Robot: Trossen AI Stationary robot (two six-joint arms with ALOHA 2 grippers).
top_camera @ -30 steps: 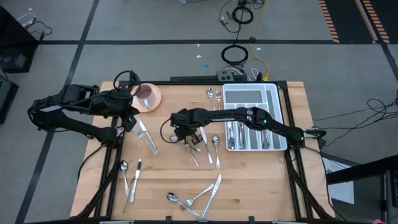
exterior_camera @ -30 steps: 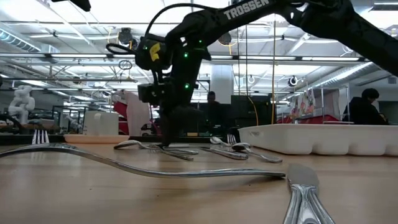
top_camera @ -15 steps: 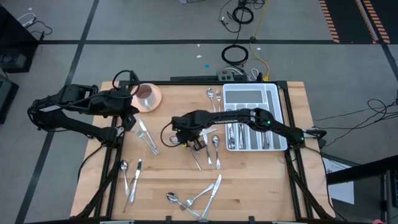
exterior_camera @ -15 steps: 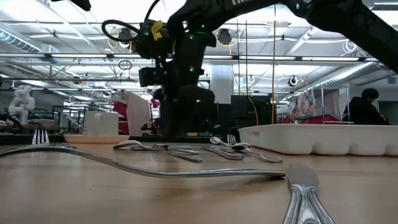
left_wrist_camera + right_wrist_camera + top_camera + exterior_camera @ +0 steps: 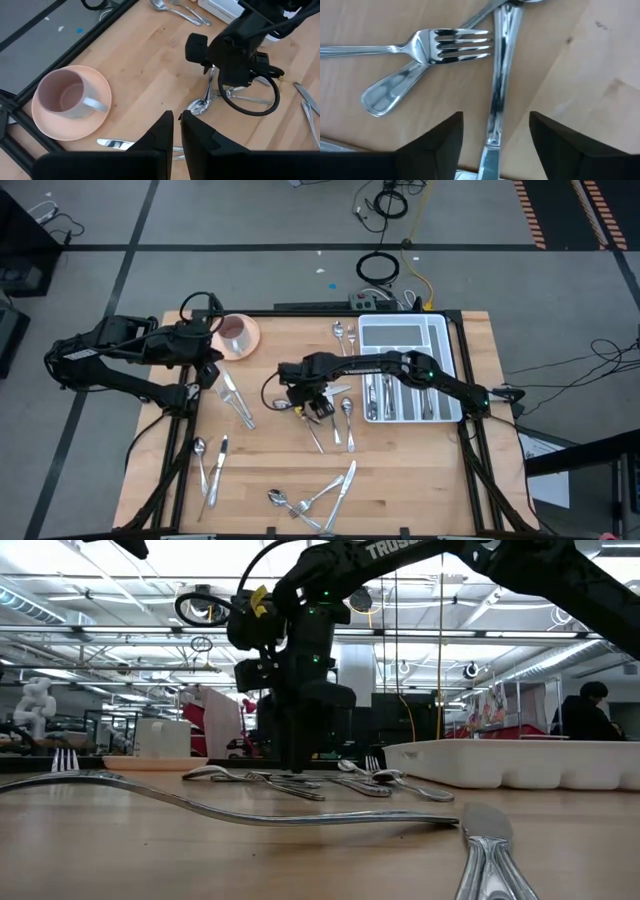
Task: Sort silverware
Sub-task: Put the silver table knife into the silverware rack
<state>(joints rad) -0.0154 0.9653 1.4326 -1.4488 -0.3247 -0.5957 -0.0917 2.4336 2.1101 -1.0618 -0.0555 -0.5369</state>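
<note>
The silverware lies scattered on the wooden table: a crossed cluster (image 5: 330, 420) in the middle, more at the left (image 5: 237, 402), near left (image 5: 207, 462), near edge (image 5: 318, 494) and beside the tray (image 5: 343, 332). My right gripper (image 5: 314, 404) hovers open just over the middle cluster, pointing down. In the right wrist view its fingers stand either side of a long handle (image 5: 499, 85) without touching it, beside a fork (image 5: 455, 42). My left gripper (image 5: 176, 120) waits raised and shut near the pink saucer (image 5: 237, 335), holding nothing.
A white compartmented tray (image 5: 440, 370) holding some silverware stands at the right. The pink saucer with its cup (image 5: 70, 97) sits at the far left. Bare wood lies between the middle cluster and the near-edge pieces. People and shelving show beyond the table in the low view.
My right gripper has lifted a little off the middle cluster, shifted slightly toward the table's right edge and rolled at the wrist. In the low view its tips, which were together at the table, now stand apart. The silverware below lies flat on the wood.
</note>
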